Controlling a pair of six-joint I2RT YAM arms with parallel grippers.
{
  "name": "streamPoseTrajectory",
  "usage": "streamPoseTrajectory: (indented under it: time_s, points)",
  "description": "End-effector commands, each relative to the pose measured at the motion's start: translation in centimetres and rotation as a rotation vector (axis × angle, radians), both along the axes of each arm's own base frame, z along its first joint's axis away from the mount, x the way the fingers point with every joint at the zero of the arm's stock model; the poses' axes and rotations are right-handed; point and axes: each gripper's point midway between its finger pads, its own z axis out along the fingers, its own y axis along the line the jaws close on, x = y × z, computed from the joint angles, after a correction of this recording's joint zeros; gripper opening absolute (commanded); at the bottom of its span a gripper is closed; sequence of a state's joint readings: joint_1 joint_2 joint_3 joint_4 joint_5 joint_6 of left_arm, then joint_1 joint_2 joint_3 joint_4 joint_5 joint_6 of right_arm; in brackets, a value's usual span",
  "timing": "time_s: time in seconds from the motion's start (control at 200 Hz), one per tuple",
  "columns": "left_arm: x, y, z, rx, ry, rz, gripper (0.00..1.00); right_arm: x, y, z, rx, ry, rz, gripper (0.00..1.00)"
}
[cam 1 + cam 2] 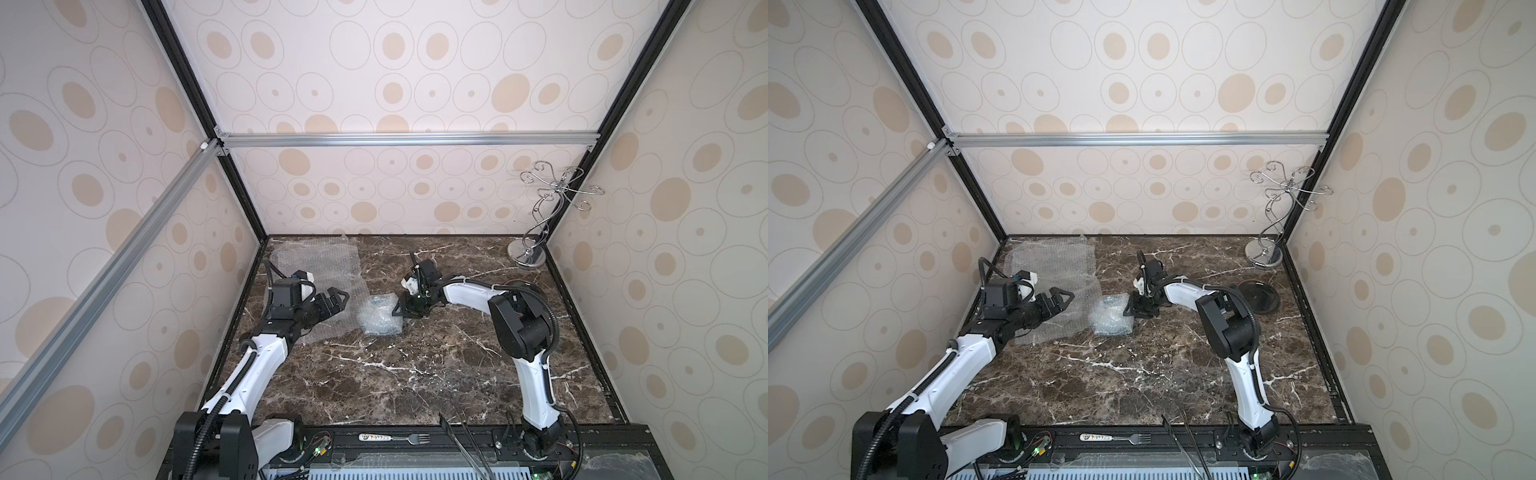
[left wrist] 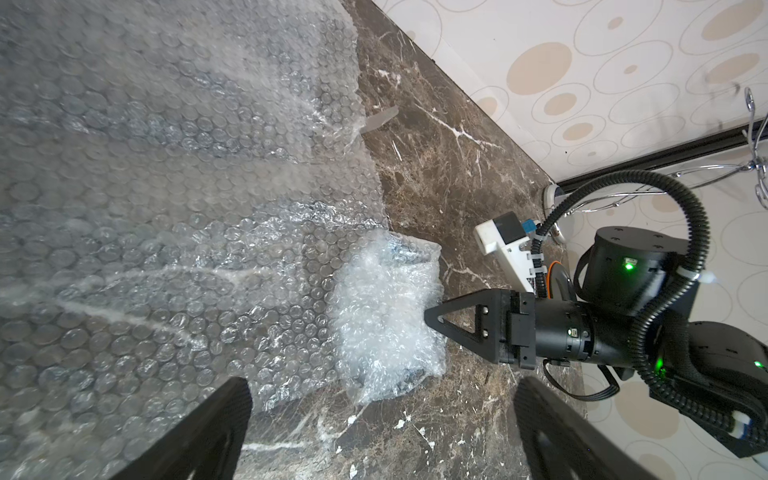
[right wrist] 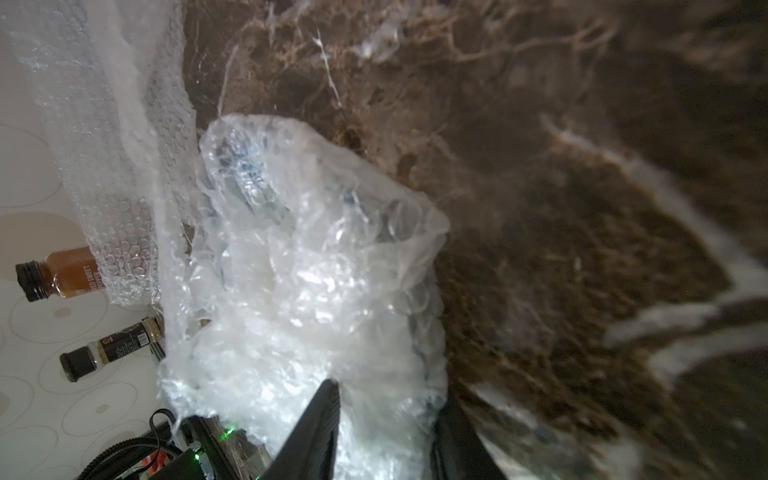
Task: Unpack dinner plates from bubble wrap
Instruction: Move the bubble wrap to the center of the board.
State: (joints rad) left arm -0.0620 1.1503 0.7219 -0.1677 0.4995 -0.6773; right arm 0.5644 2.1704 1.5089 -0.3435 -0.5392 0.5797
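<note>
Glinting crumpled bubble wrap (image 3: 299, 270) lies between right gripper (image 3: 388, 399) fingers, grip unclear; left gripper (image 2: 380, 390) gapes; bottle (image 3: 62, 274) label reads "SWEET".

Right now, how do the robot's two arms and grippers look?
The left arm and right arm have white shells with black joints. A black ribbed cable hose runs along each. The left gripper and right gripper are black, with triangular cut-out fingers. Small green lights glow on the right arm's joints.
</note>
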Motion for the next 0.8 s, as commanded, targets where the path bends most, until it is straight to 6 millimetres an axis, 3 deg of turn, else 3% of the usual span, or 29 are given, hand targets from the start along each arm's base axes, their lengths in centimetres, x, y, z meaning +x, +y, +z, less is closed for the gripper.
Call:
streamPoseTrajectory:
  time_s: [0.0,0.33,0.635,0.795]
  points:
    - [0.2,-0.4,0.2,-0.012,-0.007,-0.001,1.00,-0.3,0.0,-1.3,-0.024,0.011,-0.004,0.28]
    - [0.4,-1.2,0.1,-0.003,-0.004,-0.015,1.00,0.2,-2.0,1.2,-0.023,-0.044,-0.027,0.20]
    - [0.5,-3.1,0.2,0.001,-0.010,-0.047,1.00,-0.2,-7.4,3.2,-0.029,-0.066,-0.093,0.18]
    - [0.3,-5.6,-0.1,0.000,-0.014,-0.091,1.00,-1.5,-11.0,3.4,-0.063,-0.055,-0.115,0.18]
